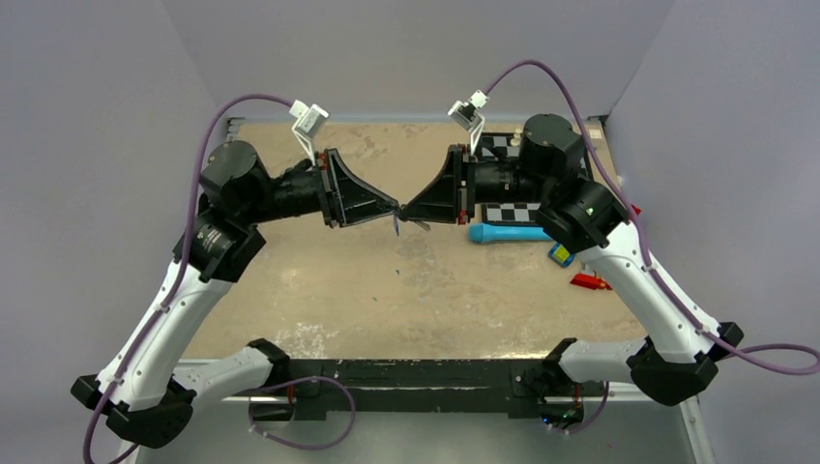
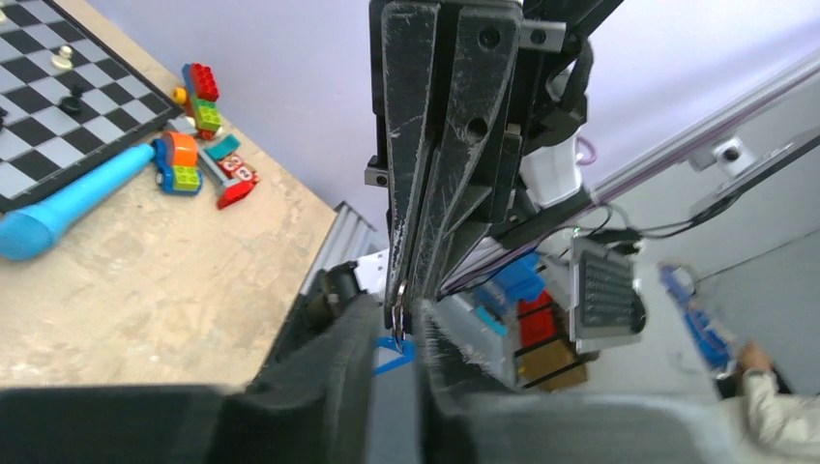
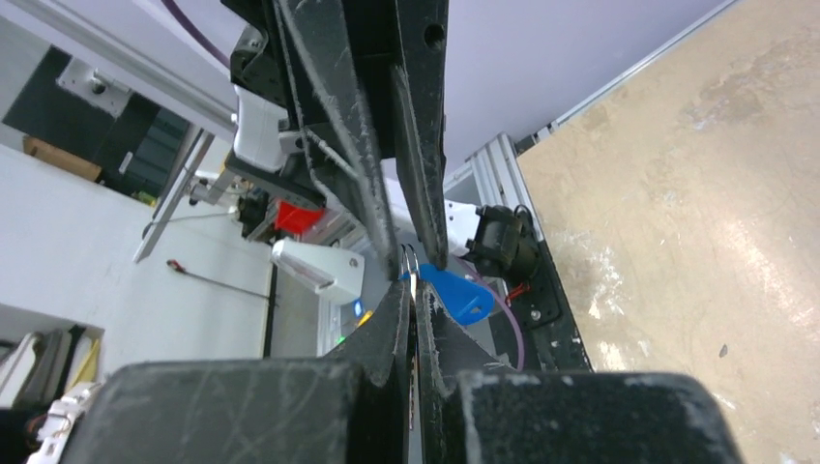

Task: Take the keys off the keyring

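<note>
Above the middle of the table my two grippers meet tip to tip. My right gripper (image 1: 407, 212) (image 3: 414, 290) is shut on the thin metal keyring (image 3: 410, 263) (image 2: 398, 304), held edge-on between its fingers. The jaws of my left gripper (image 1: 394, 208) (image 2: 399, 327) stand a narrow gap apart around the same ring, which sits loose between them. A bright blue oval plastic piece (image 3: 460, 294) (image 2: 390, 355) hangs from the ring just beyond the tips. The keys (image 1: 396, 228) show only as tiny grey bits dangling under the fingertips in the top view.
A long light-blue tube tool (image 1: 508, 233) (image 2: 68, 205) lies on the table right of the grippers, beside a chessboard (image 1: 510, 209) (image 2: 43, 116). A small blue-and-yellow block (image 1: 560, 253), a red piece (image 1: 590, 281) and toy bricks (image 2: 198, 111) lie near the right edge.
</note>
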